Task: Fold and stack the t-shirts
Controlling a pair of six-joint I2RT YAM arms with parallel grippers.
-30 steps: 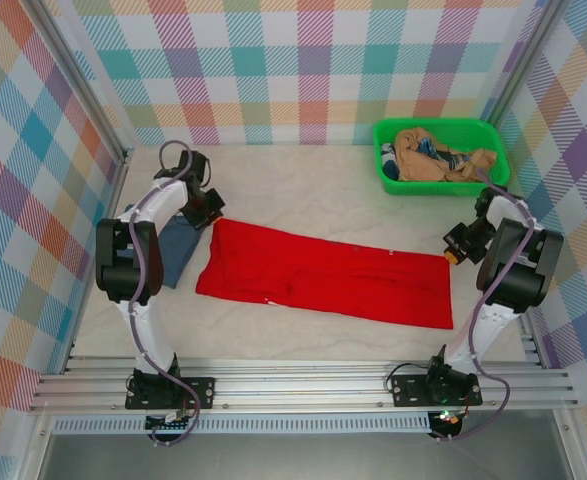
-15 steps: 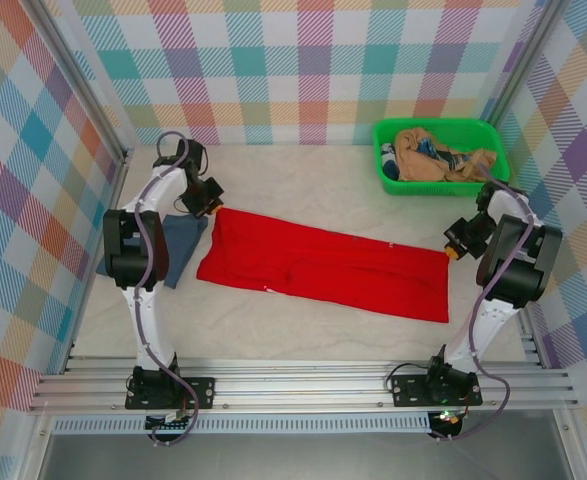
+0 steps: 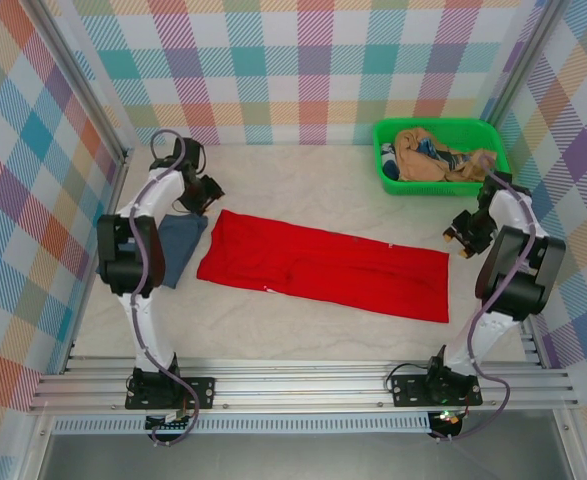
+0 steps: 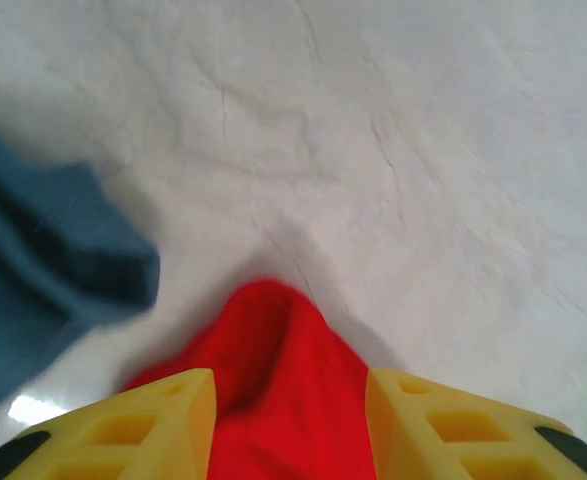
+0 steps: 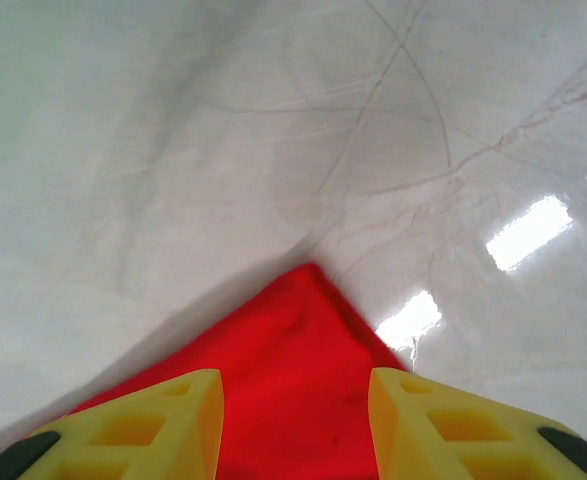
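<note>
Lying flat as a long folded strip across the worktop (image 3: 303, 180), the red t-shirt (image 3: 323, 265) looks soft, light and limp, best pinched at its far corners. The left end effector (image 4: 291, 385) and right end effector (image 5: 295, 385) hover there, fingers spread and holding nothing. The blue t-shirt (image 3: 178, 245) lies just beside its left end.

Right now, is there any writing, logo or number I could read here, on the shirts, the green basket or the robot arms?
No text can be read.
The red t-shirt lies with plain cloth up.
The slate-blue t-shirt looks plain too.
The clothes in the green basket are too small to show any print.
The left tool and right tool show no marks.
</note>
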